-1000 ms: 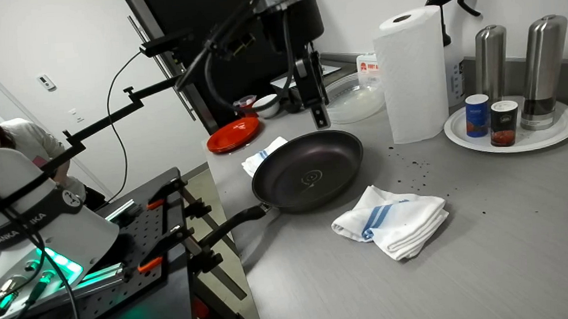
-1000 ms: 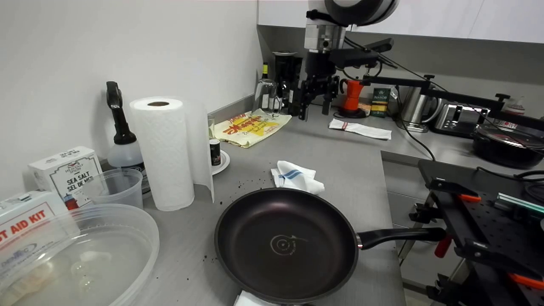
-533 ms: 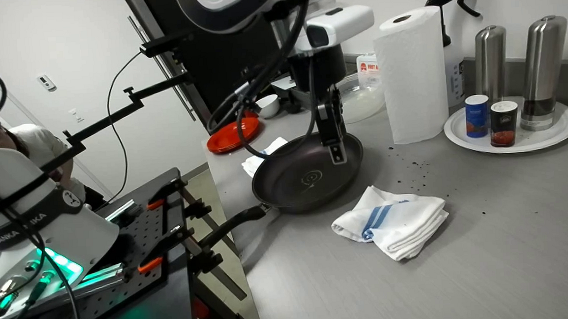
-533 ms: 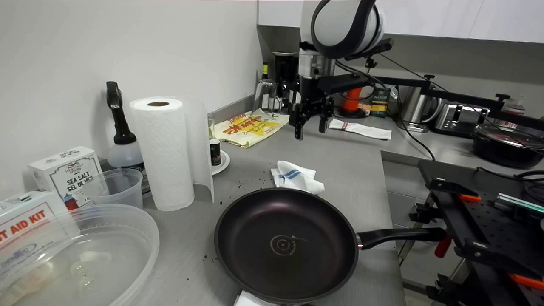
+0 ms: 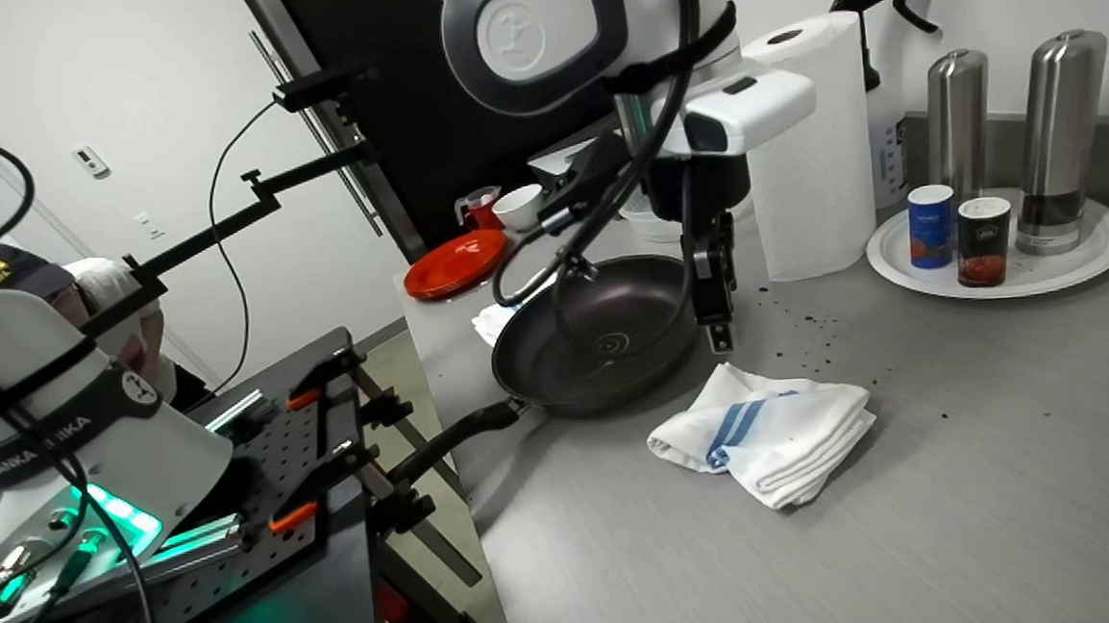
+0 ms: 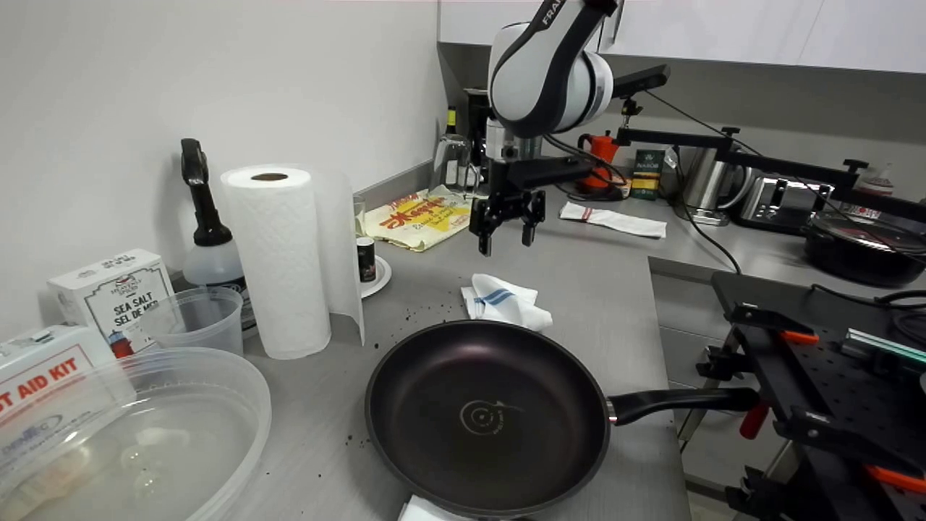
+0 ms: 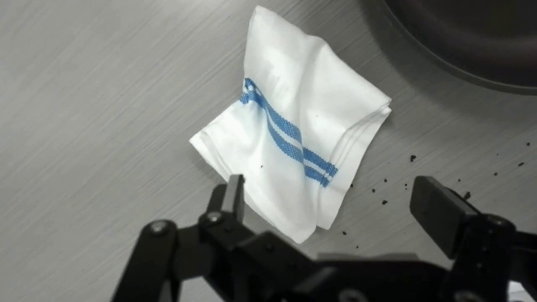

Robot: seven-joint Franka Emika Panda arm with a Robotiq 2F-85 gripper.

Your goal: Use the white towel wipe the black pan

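The white towel (image 5: 783, 432) lies folded on the surface (image 5: 973, 536), just beside the black pan (image 5: 596, 357) and apart from it. In an exterior view the fingers (image 5: 721, 337) have come lower over the last second and now show in front of the pan's rim on the towel's side; towel and pan have not shifted. In an exterior view the towel (image 6: 512, 302) sits just behind the pan (image 6: 477, 405), partly hidden by its rim, and the fingers (image 6: 485, 237) hang above the surface behind the pan, touching nothing. In the wrist view the fingers (image 7: 437, 209) stand wide apart with nothing gripped, and of the pan only a curved edge shows. This looks like the approach to a grasp: wiping has yet to begin, and the fingers probably must sink further until cloth lies between them.
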